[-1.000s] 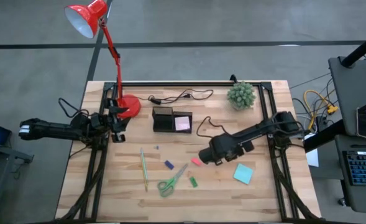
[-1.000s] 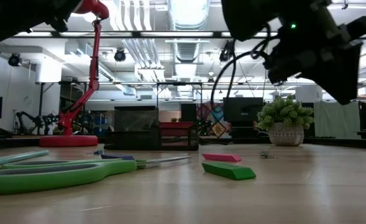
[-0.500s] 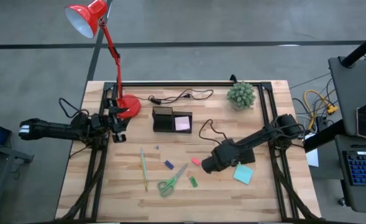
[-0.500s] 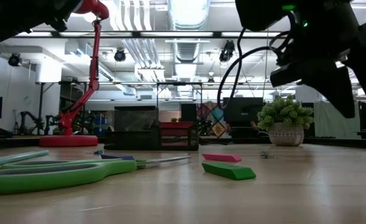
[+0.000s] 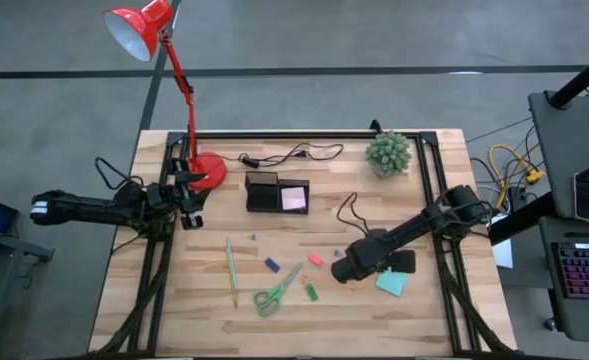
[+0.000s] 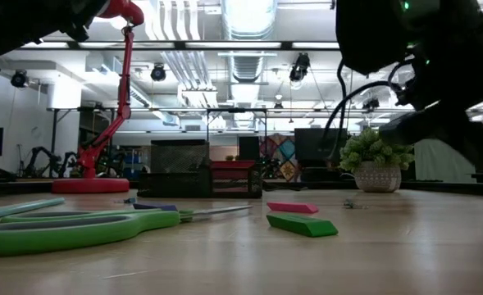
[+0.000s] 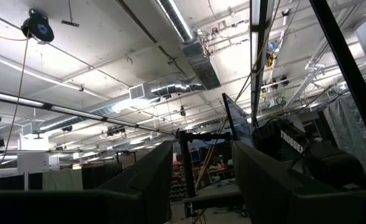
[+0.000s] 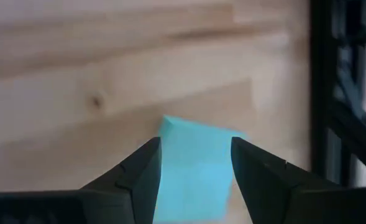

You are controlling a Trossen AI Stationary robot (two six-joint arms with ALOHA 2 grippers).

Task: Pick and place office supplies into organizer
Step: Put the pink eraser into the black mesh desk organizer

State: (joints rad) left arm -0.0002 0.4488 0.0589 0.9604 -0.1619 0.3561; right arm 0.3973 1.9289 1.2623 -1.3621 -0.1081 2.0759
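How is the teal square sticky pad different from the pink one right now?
The teal square sticky pad lies loose on the wooden table, under the open right gripper. The pink square sticky pad already sits in the black rectangular organizer. Both are square and flat.

table (image 5: 414, 320): pale matt wood | scissors (image 5: 277, 291): green plastic handles

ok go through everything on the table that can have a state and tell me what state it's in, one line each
Right tool: open, fingers either side of the teal sticky pad.
Left tool: open, parked at the table's left edge.
Teal sticky pad: flat on the table, not lifted.
Organizer: upright, pink pad in its low tray.
Scissors: lying flat, blades closed.
Pencil: lying flat.
Lamp: upright.
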